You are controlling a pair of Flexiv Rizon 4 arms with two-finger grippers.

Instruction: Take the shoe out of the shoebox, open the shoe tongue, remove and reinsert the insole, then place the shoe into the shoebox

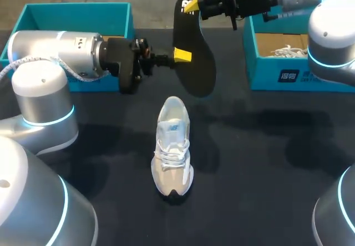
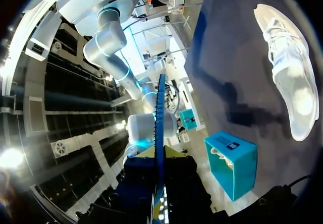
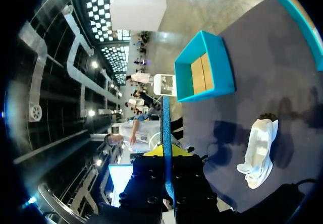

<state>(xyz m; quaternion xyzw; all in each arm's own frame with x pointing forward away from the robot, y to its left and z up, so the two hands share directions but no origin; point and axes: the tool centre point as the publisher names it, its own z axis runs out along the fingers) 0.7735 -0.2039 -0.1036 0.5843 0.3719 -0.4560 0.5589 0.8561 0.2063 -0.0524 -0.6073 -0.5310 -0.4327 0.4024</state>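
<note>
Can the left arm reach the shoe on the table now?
Probably not yet: the left gripper is shut on the insole, which the right gripper also holds. The shoe lies uncovered on the table, so the way looks free after release.

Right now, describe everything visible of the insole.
The insole is thin, flat and foot-shaped, black on its face, blue along its edge. It is held in the air over the table, beyond the white shoe, touching neither; the left gripper pinches its side, the right gripper its far end.
</note>
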